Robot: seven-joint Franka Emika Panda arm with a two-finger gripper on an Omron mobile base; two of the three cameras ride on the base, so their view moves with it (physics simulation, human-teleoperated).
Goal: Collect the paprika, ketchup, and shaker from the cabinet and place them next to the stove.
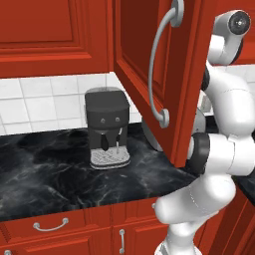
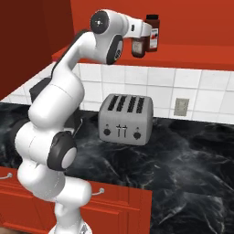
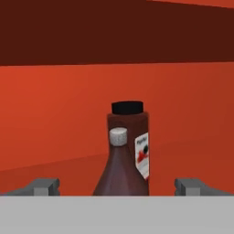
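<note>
My gripper (image 3: 117, 187) hangs wide open before the ketchup (image 3: 119, 176) in the cabinet (image 1: 144, 60), and I fear toppling it into the paprika (image 3: 132, 137) close behind, while the swung-out door crowds my arm above the toaster (image 2: 125, 119).

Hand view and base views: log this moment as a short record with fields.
cabinet door: swung open
ketchup: on the cabinet shelf, nearest the tool, centred between its tips
paprika: directly behind the ketchup, black lid above it
tool: open, level with the bottle, holding nothing
toaster: on the black counter below the shelf
coffee machine: on the counter left of the open door
</note>
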